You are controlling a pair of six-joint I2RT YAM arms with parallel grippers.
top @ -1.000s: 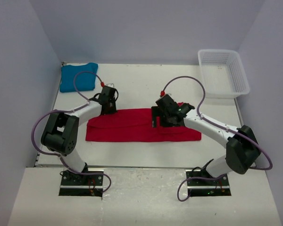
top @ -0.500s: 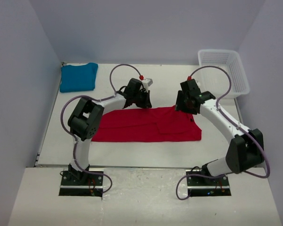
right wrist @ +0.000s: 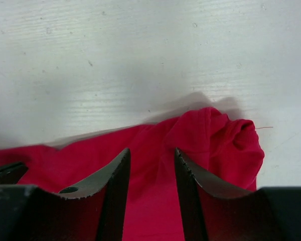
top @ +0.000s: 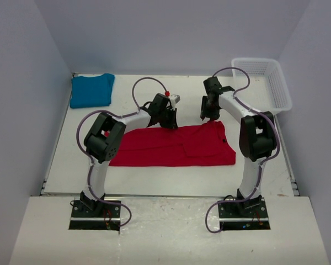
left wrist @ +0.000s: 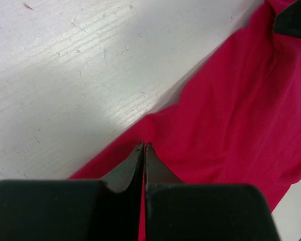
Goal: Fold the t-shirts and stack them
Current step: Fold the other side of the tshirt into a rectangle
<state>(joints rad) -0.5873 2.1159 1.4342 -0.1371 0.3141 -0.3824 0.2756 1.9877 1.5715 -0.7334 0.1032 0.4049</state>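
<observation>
Two arms reach across the table (top: 149, 99) to the far edge of the red shirt (top: 171, 146), which lies spread flat at mid-table, wide from left to right. The left arm (top: 102, 143) rises from its base, bends at the elbow and stretches away to the right, so the left claw (top: 168, 118) sits on the shirt's far hem near its middle. That claw is pressed together, its fingertips (left wrist: 135, 160) right at the hem. I cannot tell whether any cloth is caught between them. The right arm (top: 256, 138) stands tall and doubles back toward the left, and the right claw (top: 208, 113) hangs just over the shirt's far right corner. Its fingers (right wrist: 103, 186) are spread, and the corner is bunched into a small lump just beyond them.

From above, both claws' tips can be seen. The right arm crosses in front of the near left corner of the basket (top: 263, 108). Both wrist views cut the red shirt off, and I cannot make out its sleeves.

The teal shirt (top: 91, 91) lies folded in the table's far left corner, well apart from the red one. The basket stands in the far right corner. The tabletop is white, grained and scuffed with small scratches. Plain pale lilac-grey walls (top: 171, 38) close it in on three sides.
</observation>
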